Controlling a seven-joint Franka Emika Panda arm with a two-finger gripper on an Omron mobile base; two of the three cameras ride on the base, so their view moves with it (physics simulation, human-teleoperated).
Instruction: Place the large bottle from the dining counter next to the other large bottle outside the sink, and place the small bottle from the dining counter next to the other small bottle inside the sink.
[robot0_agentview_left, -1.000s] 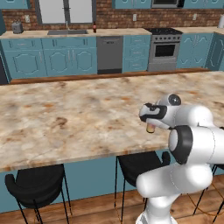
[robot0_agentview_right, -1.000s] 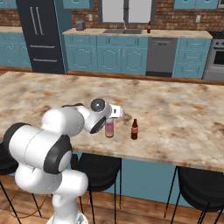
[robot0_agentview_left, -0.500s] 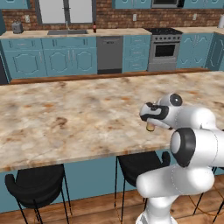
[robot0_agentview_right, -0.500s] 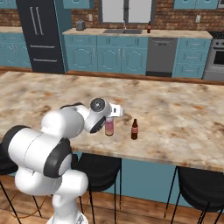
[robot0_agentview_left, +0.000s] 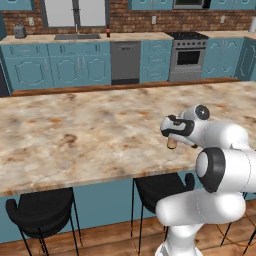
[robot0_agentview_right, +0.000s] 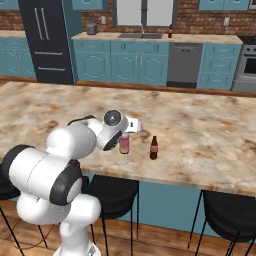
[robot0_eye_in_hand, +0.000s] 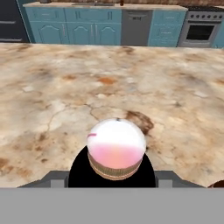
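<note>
Nearest the base, the gripper (robot0_agentview_right: 125, 131) sat low over the near edge of the dining counter (robot0_agentview_left: 75, 140), its jaws partly spread around the upper body of the small bottle (robot0_agentview_right: 124, 144), which hung upright just off the stone with its white cap close under the hand camera (robot0_eye_in_hand: 116, 142); it was held, though the finger pads were hidden. Just beside it, apart and untouched, stood the large bottle (robot0_agentview_right: 154, 148), upright. Far back along the wall counter lay the sink (robot0_agentview_right: 140, 35), with the other large bottle (robot0_agentview_right: 170, 32) standing near its right end, outside the basin.
</note>
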